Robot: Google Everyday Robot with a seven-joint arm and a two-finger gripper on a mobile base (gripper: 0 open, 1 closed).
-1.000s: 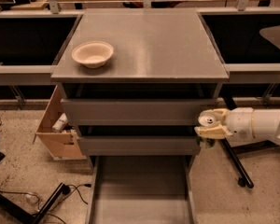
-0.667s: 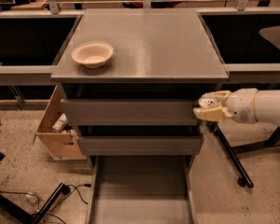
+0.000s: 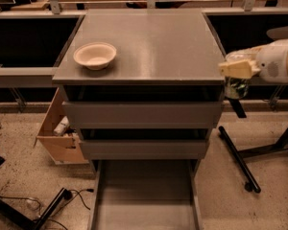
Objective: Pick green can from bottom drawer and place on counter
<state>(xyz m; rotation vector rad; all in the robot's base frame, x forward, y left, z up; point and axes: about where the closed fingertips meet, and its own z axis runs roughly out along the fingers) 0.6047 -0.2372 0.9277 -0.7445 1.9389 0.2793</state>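
Note:
My gripper (image 3: 237, 71) is at the right edge of the counter (image 3: 153, 37), level with its top. It is shut on the green can (image 3: 236, 83), which hangs upright just outside the cabinet's right side, its pale-green body showing below the cream fingers (image 3: 233, 69). The white arm (image 3: 278, 61) reaches in from the right. The bottom drawer (image 3: 146, 195) is pulled out at the foot of the cabinet, and its flat grey floor is bare.
A cream bowl (image 3: 95, 55) sits on the counter's left part. The two upper drawers (image 3: 139, 114) are closed. A cardboard box (image 3: 60, 131) stands left of the cabinet. A black stand base (image 3: 240, 157) and cables (image 3: 48, 207) lie on the floor.
The gripper with the can has risen from the level of the upper drawers to the counter's top edge, staying by the cabinet's right side.

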